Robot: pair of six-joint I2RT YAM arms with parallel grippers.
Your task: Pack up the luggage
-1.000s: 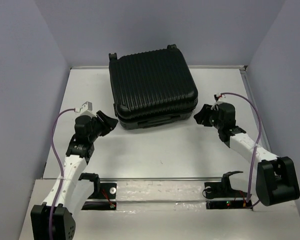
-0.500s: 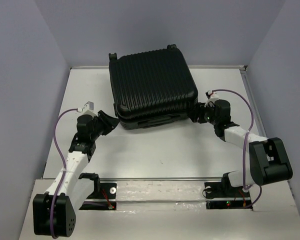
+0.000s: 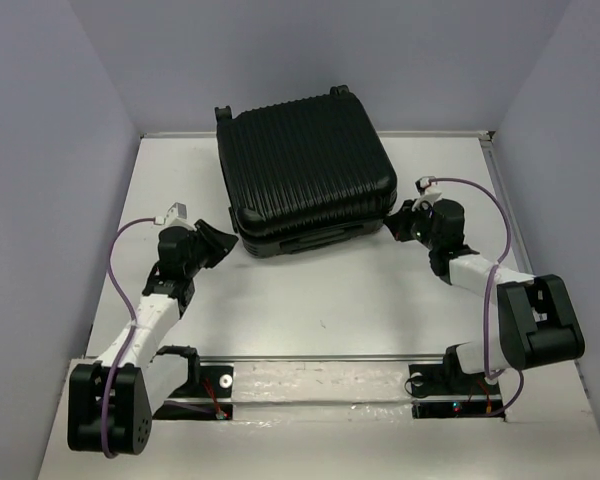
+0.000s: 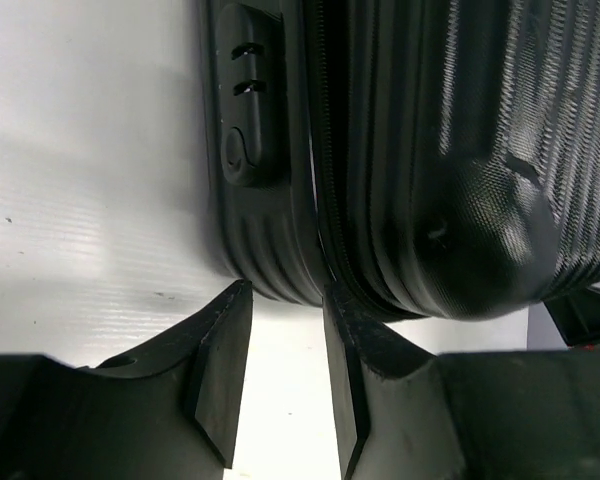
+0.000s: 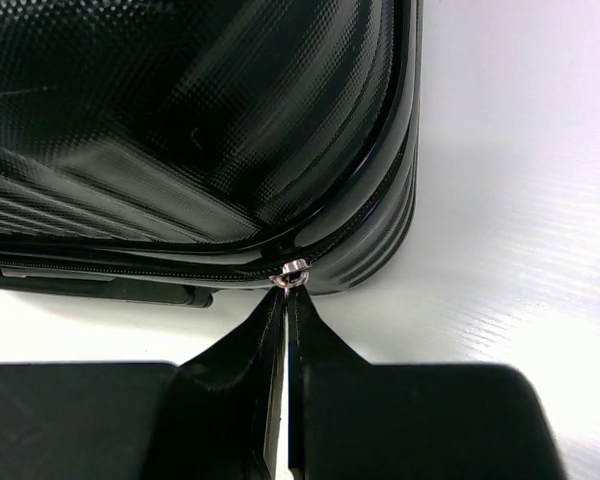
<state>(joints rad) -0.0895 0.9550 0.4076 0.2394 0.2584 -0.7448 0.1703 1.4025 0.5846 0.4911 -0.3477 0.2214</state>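
Top external, left end effector (image 3: 217,243): I am holding its fingers apart just beside the near left corner of the luggage (image 3: 305,165), tips at the zipper seam.
Luggage: it is lying flat and closed on the far middle of the surface (image 3: 320,300).
Right end effector (image 3: 398,225): I am pressing its fingers together at the near right corner, tips touching the silver zipper pull (image 5: 292,272). I cannot tell whether the pull is pinched.
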